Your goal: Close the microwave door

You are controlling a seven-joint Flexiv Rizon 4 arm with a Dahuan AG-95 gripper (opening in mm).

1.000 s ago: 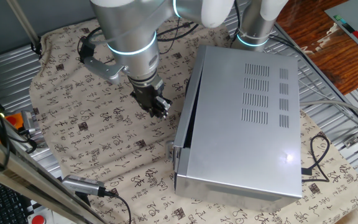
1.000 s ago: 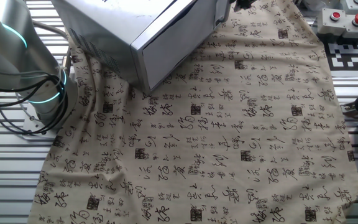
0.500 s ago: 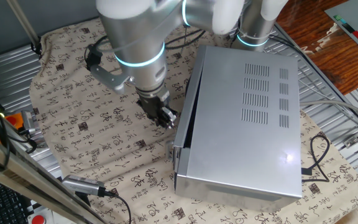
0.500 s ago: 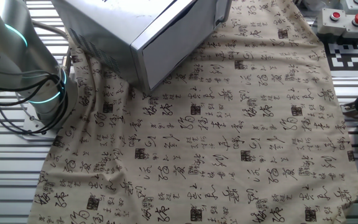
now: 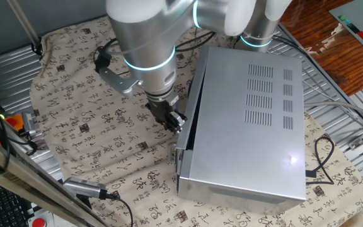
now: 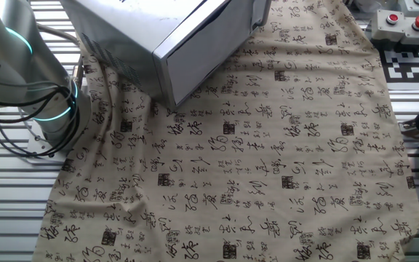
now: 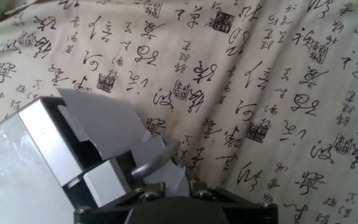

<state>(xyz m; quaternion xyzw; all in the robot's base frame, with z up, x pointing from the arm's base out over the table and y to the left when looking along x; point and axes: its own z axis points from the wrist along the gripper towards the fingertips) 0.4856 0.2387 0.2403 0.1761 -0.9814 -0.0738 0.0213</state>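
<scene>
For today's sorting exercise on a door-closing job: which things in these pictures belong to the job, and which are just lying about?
Belonging to the job:
microwave
microwave door, still ajar
gripper, beside the door

Just lying about:
patterned cloth
red push buttons
black cable
orange object

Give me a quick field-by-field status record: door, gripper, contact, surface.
microwave door: nearly shut, dark gap left along its top edge
microwave: on the table, vented top panel up
gripper: beside the door's outer face, fingers look closed, holding nothing
contact: at or almost touching the door; cannot confirm
surface: calligraphy-print cloth
</scene>
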